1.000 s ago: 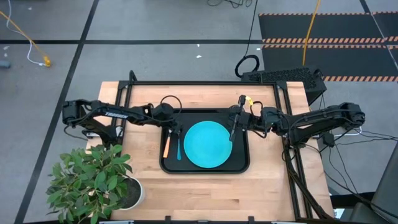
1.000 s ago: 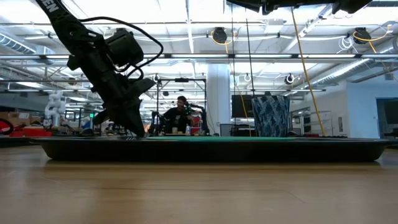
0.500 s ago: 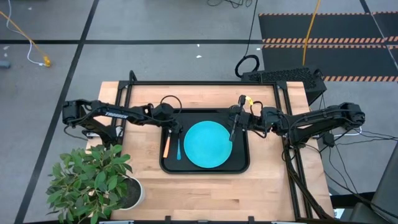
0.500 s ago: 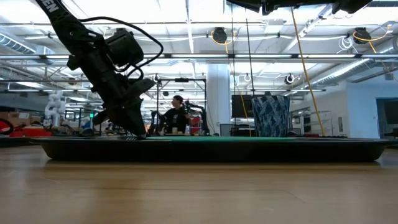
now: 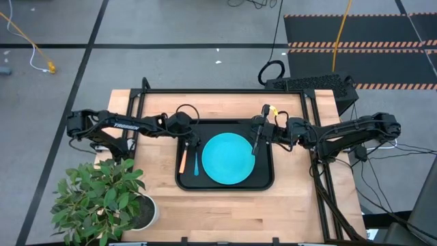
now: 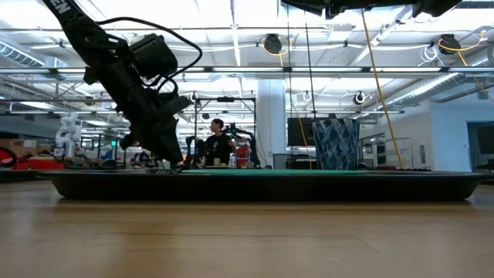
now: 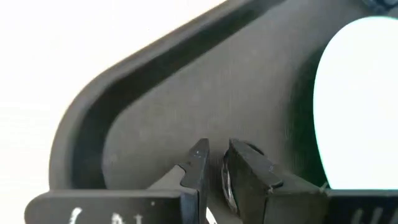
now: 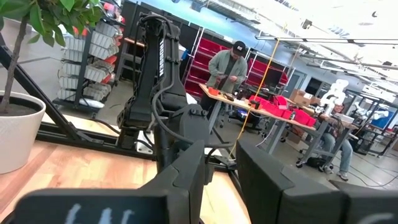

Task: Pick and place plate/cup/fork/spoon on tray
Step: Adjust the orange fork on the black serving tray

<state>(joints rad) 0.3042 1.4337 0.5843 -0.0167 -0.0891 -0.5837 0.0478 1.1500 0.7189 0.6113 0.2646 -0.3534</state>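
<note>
The black tray [image 5: 263,179] lies mid-table. On it rest the turquoise plate [image 5: 229,158] and, by its left rim, the orange-handled fork [image 5: 182,161] and the blue-handled spoon [image 5: 196,164]. My left gripper [image 7: 216,152] slants down over the spoon's far end and is slightly open. The shiny spoon bowl [image 7: 230,182] shows between its fingers. My right gripper [image 5: 257,139] hangs raised over the tray's right side, open, with nothing between its fingers [image 8: 186,177]. The cup shows in no view. My left gripper comes at the spoon's bowl end [image 7: 230,182] slanting down from the table's left, one finger on either side of it. The spoon lies flat on the tray. Whether a finger touches the bowl, I cannot tell.
A leafy plant in a white pot [image 5: 140,213] stands at the table's near left corner. Bare wood lies between the tray and the near edge [image 5: 232,215]. A person [image 6: 218,143] is in the room beyond the table.
My left gripper has rolled a little at the wrist while staying over the spoon's far end. The spoon, fork and plate lie where they were.
</note>
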